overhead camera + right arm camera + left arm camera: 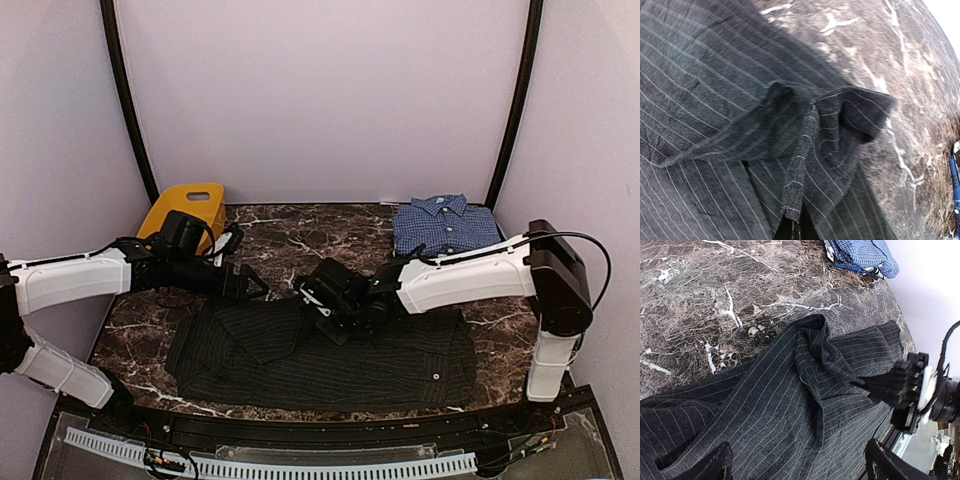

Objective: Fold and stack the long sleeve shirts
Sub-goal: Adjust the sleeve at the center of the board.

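Note:
The black pinstriped shirt [330,355] lies spread across the table's front; it fills the lower part of the left wrist view [780,405]. The blue checked shirt [444,226] lies folded at the back right and also shows in the left wrist view [860,252]. My right gripper [320,298] is shut on a bunched fold of the black shirt near its upper middle, and its fingers [795,227] are in sight. It shows in the left wrist view [900,387], pulling the fold taut. My left gripper [255,285] is open and empty, hovering over the shirt's upper left [800,465].
A yellow plastic basket [185,207] stands at the back left, just behind my left arm. Bare marble table [290,235] lies between the basket and the blue shirt. The two grippers are close together over the black shirt.

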Available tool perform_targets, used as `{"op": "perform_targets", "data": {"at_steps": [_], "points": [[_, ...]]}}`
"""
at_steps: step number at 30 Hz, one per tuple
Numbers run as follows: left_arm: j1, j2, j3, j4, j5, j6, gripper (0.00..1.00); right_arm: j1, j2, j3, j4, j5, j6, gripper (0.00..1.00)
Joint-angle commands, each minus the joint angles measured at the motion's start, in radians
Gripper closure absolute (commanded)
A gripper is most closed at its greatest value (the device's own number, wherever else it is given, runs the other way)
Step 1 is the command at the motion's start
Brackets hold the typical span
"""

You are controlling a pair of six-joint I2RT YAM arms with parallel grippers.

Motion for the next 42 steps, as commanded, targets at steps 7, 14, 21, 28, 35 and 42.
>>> {"op": "perform_targets", "data": {"at_steps": [7, 14, 21, 28, 35, 42], "points": [[0.008, -0.023, -0.01, -0.032, -0.008, 0.054, 0.09, -0.137, -0.249, -0.14, -0.03, -0.154, 0.059, 1.0], [0.008, -0.021, -0.033, -0.009, 0.012, 0.06, 0.09, -0.242, -0.412, -0.242, -0.028, -0.318, 0.171, 1.0], [0.008, -0.011, -0.033, -0.006, 0.036, 0.069, 0.1, -0.327, -0.485, -0.289, -0.044, -0.47, 0.232, 1.0], [0.008, -0.006, -0.038, -0.027, -0.015, 0.081, 0.11, -0.436, -0.549, -0.294, -0.09, -0.58, 0.229, 1.0], [0.008, 0.008, -0.016, -0.068, -0.112, 0.099, 0.11, -0.508, -0.569, -0.304, -0.203, -0.587, 0.192, 1.0], [0.008, 0.026, 0.007, -0.104, -0.206, 0.122, 0.11, -0.567, -0.601, -0.334, -0.284, -0.548, 0.176, 1.0]]}}
